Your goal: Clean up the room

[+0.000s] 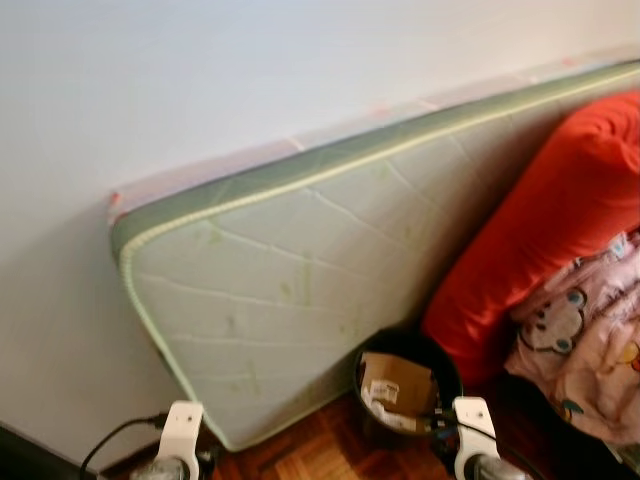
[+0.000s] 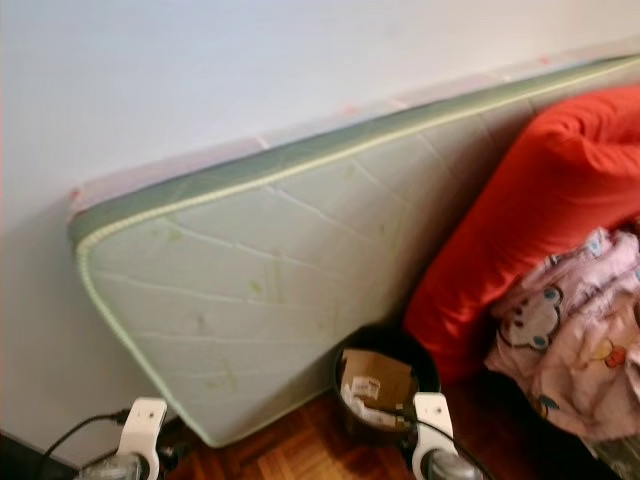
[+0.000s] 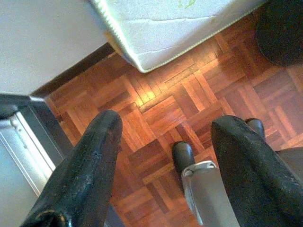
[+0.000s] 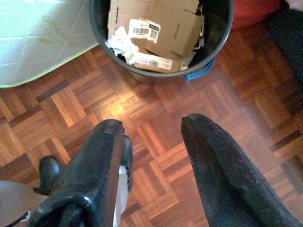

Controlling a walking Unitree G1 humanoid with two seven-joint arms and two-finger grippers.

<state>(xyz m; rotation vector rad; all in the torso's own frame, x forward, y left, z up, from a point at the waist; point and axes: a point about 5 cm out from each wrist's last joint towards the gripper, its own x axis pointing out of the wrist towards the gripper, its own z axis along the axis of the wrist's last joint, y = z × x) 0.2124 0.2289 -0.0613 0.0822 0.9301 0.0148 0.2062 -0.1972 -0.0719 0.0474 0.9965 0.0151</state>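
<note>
Right wrist view shows you the right gripper (image 4: 151,130) spread wide and empty above the parquet just short of the black bin (image 4: 222,28) already holding cardboard scraps (image 4: 156,23), the left gripper (image 3: 165,132) equally wide and empty, so you likely have tidying left.

Glossy wood parquet floor (image 4: 156,118); quilted cloth mattress (image 1: 300,290); cardboard (image 4: 156,23).

Pale green mattress (image 1: 300,290), red cushion (image 1: 545,230), black bin (image 4: 218,33)
</note>
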